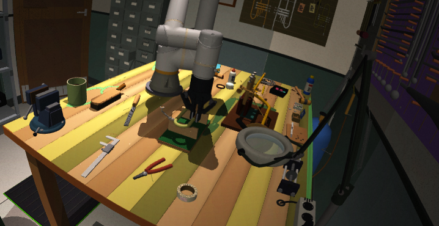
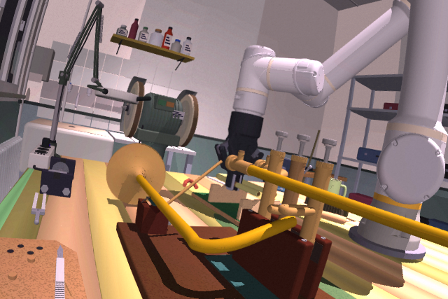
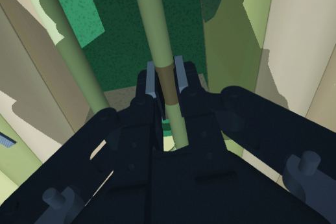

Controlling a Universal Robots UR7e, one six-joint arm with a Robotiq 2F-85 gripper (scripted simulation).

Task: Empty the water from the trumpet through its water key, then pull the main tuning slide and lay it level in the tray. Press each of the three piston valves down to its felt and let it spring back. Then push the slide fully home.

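Note:
In the middle of the bench the green-lined wooden tray [image 1: 181, 132] sits just left of the trumpet [image 1: 256, 102], which stands clamped in its dark red stand. The U-shaped main tuning slide [image 1: 183, 121] is over the tray's felt, and my gripper [image 1: 195, 114] comes down on it from above. In the wrist camera the two finger pads are closed on one leg of the slide [image 3: 166, 80], at a brown band, while the other leg [image 3: 69, 50] runs alongside to the left. The three piston valves [image 2: 302, 140] stand up on the trumpet.
A green mug [image 1: 76, 91], a brush [image 1: 106, 99], a file [image 1: 131, 110] and a blue vise [image 1: 46, 111] lie to the left. Calipers [image 1: 99, 156], red pliers [image 1: 153, 168] and a tape roll [image 1: 187, 192] lie near the front edge. A magnifier lamp [image 1: 264, 145] hangs low at the right.

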